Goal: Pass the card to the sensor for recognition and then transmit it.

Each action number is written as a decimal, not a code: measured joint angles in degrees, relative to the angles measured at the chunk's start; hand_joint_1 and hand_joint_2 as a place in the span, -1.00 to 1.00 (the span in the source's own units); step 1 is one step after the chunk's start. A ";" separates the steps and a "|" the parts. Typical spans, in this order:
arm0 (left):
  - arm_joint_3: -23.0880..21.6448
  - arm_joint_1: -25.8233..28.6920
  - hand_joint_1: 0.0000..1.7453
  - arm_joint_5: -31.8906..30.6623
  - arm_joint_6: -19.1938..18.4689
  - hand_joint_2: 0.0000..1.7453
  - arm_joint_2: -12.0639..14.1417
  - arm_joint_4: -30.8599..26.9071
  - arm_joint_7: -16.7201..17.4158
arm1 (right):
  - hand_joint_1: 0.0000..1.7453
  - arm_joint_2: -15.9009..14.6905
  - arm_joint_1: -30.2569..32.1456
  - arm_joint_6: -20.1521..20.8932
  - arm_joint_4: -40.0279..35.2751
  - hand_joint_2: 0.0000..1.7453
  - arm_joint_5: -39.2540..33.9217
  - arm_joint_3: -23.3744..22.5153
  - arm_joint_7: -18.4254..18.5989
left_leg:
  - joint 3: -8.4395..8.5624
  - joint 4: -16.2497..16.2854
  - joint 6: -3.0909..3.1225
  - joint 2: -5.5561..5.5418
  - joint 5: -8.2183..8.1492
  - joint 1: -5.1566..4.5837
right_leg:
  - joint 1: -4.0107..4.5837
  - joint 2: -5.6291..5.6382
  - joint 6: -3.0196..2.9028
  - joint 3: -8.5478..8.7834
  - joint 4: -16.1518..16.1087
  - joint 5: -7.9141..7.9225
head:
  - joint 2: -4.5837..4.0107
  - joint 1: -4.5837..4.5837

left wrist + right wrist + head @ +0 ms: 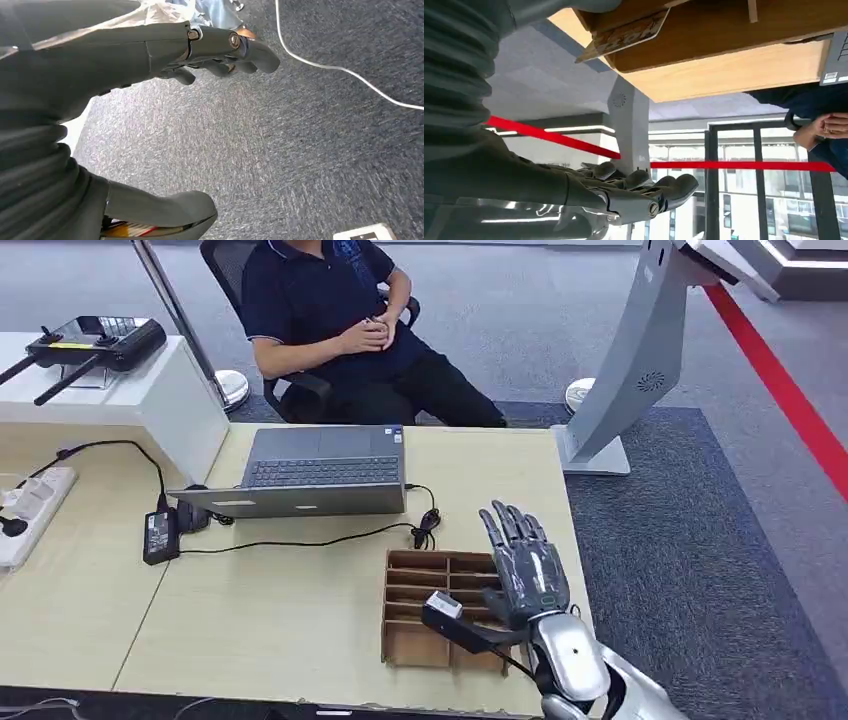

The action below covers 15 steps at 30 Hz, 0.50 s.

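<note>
Right hand poised over the card organizer

Overhead, the right hand (525,570) hangs above the cardboard organizer (425,640) with fingers (510,525) straight and spread, grasping nothing. A card (624,36) leans in a slot of that organizer (seen from the right wrist). Beyond the table (250,610) corner stands the grey sensor pedestal (635,360). A laptop (315,472) sits farther back, a seated person (340,320) behind it. The left hand (220,50) hangs over carpet, fingers loosely extended, empty.
</note>
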 joint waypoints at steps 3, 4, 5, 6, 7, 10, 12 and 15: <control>0.00 0.00 -1.00 0.02 0.00 1.00 -0.02 0.00 0.02 | -1.00 0.02 -0.21 0.15 0.22 1.00 0.17 0.00 0.00 | 0.00 0.00 0.00 0.00 0.00 0.00 | 0.00 0.00 0.00 0.00 0.00 0.00 | 0.00 0.00; 0.00 0.00 -1.00 0.02 0.00 1.00 -0.02 0.00 0.02 | -1.00 0.02 -0.25 0.24 0.26 1.00 0.28 0.02 0.02 | 0.00 0.00 0.00 0.00 0.00 0.00 | 0.00 0.00 0.00 0.00 0.00 0.00 | 0.00 0.00; 0.00 0.00 -1.00 0.02 0.00 1.00 -0.04 0.00 0.04 | -1.00 0.02 -0.26 0.26 0.28 1.00 0.28 0.02 0.02 | 0.00 0.00 0.00 0.00 0.00 0.00 | 0.00 0.00 0.00 0.00 0.00 0.00 | 0.00 0.00; 0.00 0.00 -1.00 0.02 0.00 1.00 -0.04 0.00 0.07 | -1.00 0.02 -0.36 0.46 0.37 1.00 0.46 0.02 0.04 | 0.00 0.00 0.00 0.00 0.00 0.00 | 0.00 0.00 0.00 0.00 0.00 0.00 | 0.00 0.00; 0.00 0.00 -1.00 0.02 0.00 1.00 -0.04 0.00 0.07 | -1.00 0.07 -0.46 0.57 0.48 1.00 0.52 0.04 0.04 | 0.00 0.00 0.00 0.00 0.00 0.00 | 0.00 0.00 0.00 0.00 0.00 0.00 | 0.00 0.00; 0.00 0.00 -1.00 0.02 0.00 1.00 -0.07 0.00 0.07 | -1.00 0.18 -0.50 0.96 0.57 1.00 0.68 0.07 0.20 | 0.00 0.00 0.00 0.00 0.00 0.00 | 0.00 0.00 0.00 0.00 0.00 0.00 | 0.00 0.00; 0.00 -0.01 -1.00 0.02 0.00 1.00 -0.07 0.00 0.07 | -1.00 0.28 -0.53 1.03 0.72 1.00 0.70 0.07 0.20 | 0.00 0.00 0.00 0.00 0.00 0.00 | 0.00 0.00 0.00 0.00 0.00 0.00 | 0.00 0.00; 0.00 0.00 -1.00 0.02 0.00 1.00 -0.09 0.00 0.07 | -1.00 0.37 -0.54 1.18 0.79 1.00 0.70 0.07 0.20 | 0.00 0.00 0.00 0.00 0.00 0.00 | 0.00 0.00 0.00 0.00 0.00 0.00 | 0.00 0.00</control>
